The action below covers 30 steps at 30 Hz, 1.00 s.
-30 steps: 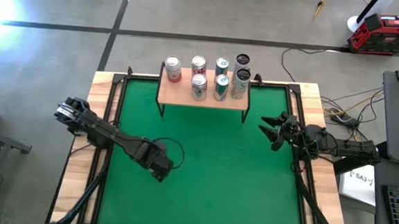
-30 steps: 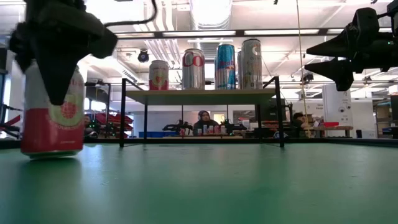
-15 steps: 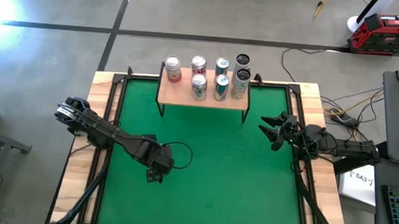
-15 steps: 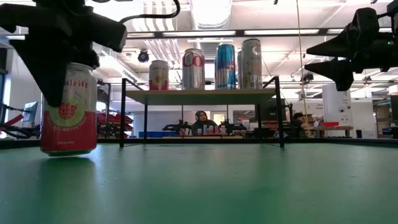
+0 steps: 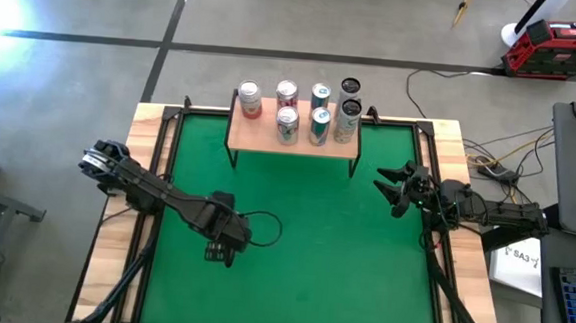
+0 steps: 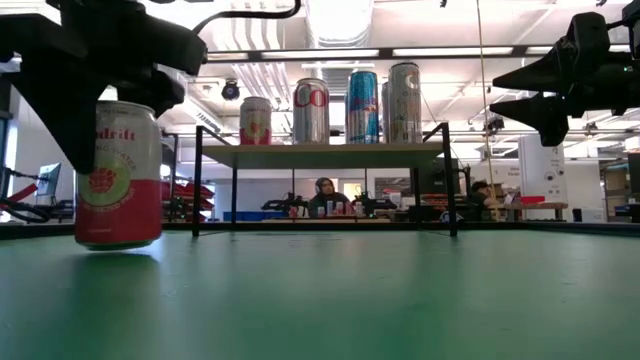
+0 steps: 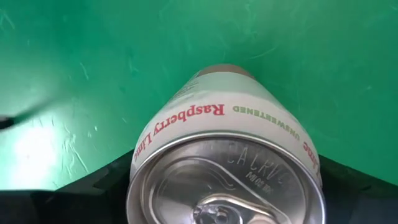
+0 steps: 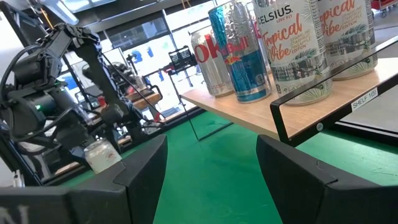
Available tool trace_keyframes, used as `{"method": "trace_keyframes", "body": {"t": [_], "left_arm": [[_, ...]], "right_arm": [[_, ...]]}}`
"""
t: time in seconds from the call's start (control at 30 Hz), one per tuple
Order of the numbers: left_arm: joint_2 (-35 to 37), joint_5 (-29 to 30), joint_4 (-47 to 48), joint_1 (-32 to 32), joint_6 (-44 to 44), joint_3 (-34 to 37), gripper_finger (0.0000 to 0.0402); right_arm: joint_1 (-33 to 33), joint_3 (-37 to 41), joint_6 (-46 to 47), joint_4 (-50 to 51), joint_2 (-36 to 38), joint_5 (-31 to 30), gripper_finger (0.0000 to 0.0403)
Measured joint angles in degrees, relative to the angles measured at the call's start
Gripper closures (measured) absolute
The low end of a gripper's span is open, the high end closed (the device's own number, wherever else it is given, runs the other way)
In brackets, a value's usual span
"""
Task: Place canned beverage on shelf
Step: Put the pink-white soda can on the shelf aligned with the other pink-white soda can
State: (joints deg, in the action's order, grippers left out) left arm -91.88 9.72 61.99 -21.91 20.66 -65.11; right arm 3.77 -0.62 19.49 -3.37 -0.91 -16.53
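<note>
Raspberry can (image 6: 118, 175), red and white, is in the left gripper (image 5: 225, 240), whose fingers clamp its sides from above. We see it in the low view with its base a touch above the green mat (image 5: 311, 273), slightly tilted, so we judge the step in hand is the lift and carry toward the shelf (image 5: 294, 142). In the left wrist view the can top (image 7: 227, 180) with its pull tab sits right between the dark fingers (image 7: 106, 183), body pointing down at the mat.

On the high view the left gripper is over the mat's near-left part, roughly 7 o'clock from the shelf and well apart from it. The shelf stands at the far edge of the mat, 12 o'clock from table centre, with its wooden top already carrying several cans (image 5: 318, 111): a pink one (image 5: 250, 100) at the left, others clustered centre to right. Bare wood shows at the front left of the top (image 5: 255, 134), so we judge that as the likely drop spot.

Next move, as we read it: raise the can above the shelf top's level, travel toward 1 o'clock, come down on the bare patch without knocking the standing cans, then release.

Right gripper (image 5: 391, 193) waits at the right side of the mat, about 4 o'clock from the shelf, fingers apart, holding nothing.
</note>
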Motion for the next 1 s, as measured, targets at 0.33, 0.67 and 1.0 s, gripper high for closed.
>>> {"method": "trace_keyframes", "body": {"t": [0.33, 0.67, 1.0], "left_arm": [[0.0, -0.05, -1.47, 0.0, -7.99, -0.01, 0.0097], [0.17, -0.3, -5.4, 0.0, -11.02, 1.61, 0.0097], [0.32, -1.05, -6.42, 0.04, -8.36, 2.38, 0.0096]], "right_arm": [[0.01, 0.01, 0.0, 0.01, 0.0, 0.0, 0.0165], [0.0, 0.0, 0.0, 0.0, 0.0, 0.0, 0.0165], [0.0, 0.01, -0.01, 0.0, 0.0, 0.0, 0.0165]]}}
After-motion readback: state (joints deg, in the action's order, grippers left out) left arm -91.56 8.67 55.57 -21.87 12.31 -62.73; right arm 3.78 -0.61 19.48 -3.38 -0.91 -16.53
